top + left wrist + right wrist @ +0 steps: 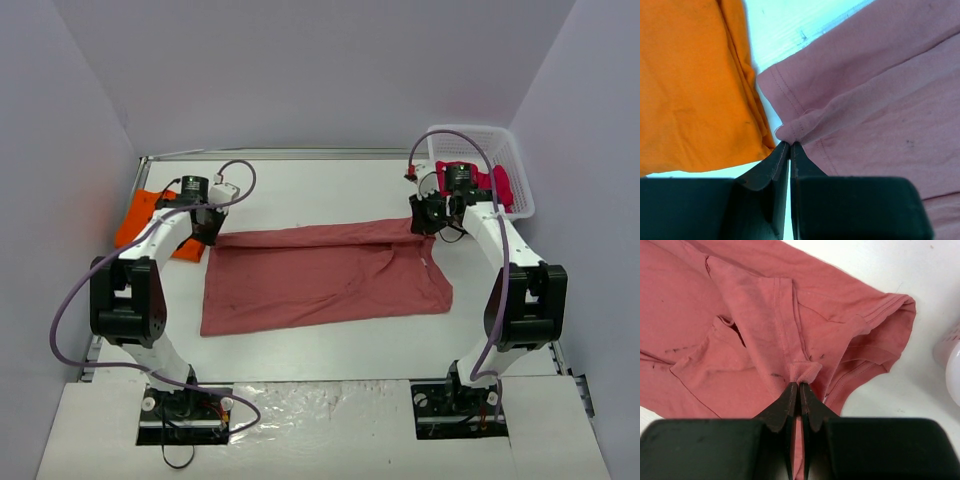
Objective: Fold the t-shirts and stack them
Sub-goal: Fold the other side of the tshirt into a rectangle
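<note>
- Basket (pixel 517 165) — white slotted plastic — is sitting in the table's far right corner, just beside the right wall.
- Table (pixel 330 350) is lying white and flat, a metal rail (pixel 280 153) running along its far edge.
- Walls (pixel 300 70) — pale lilac — are closing it in on three sides.

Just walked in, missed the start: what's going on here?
The brick-red t-shirt lies spread on the table, mid-fold. The left gripper pinches its far-left edge, the right gripper its far-right edge. An orange t-shirt lies at left; a crimson t-shirt sits in the white basket.
</note>
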Controlling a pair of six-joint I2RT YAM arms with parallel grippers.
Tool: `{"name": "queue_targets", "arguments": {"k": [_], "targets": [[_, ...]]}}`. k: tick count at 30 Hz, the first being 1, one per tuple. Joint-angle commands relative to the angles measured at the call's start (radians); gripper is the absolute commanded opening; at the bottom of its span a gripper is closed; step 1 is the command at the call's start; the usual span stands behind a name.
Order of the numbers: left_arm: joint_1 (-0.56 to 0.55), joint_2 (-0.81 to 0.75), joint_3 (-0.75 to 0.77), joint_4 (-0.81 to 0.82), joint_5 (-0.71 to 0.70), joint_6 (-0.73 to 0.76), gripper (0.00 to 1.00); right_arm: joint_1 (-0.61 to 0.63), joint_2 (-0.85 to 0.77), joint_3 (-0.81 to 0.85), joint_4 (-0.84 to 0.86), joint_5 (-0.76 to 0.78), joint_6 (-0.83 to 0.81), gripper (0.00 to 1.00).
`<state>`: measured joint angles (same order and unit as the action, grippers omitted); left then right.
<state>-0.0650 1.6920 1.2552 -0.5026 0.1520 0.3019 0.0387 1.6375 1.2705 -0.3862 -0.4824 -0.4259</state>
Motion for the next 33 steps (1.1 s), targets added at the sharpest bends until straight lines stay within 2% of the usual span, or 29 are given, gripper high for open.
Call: {"name": "queue_targets", "arguments": {"k": [1, 15, 29, 33], "targets": [[-0.006, -0.022, -0.004, -0.034, -0.025, 0.026, 0.02, -0.007, -0.035, -0.020, -0.036, -0.024, -0.025, 0.00], [-0.038, 0.041, -0.019, -0.076, -0.060, 0.054, 0.02, -0.008, 0.036, -0.077, -0.052, -0.004, -0.062, 0.00], [-0.061, 0.095, -0.028, -0.093, -0.135, 0.085, 0.30, -0.005, 0.171, -0.076, -0.057, 0.013, -0.070, 0.00], [-0.062, 0.100, -0.034, -0.087, -0.141, 0.083, 0.33, -0.005, 0.199, -0.076, -0.057, 0.005, -0.074, 0.00]]}}
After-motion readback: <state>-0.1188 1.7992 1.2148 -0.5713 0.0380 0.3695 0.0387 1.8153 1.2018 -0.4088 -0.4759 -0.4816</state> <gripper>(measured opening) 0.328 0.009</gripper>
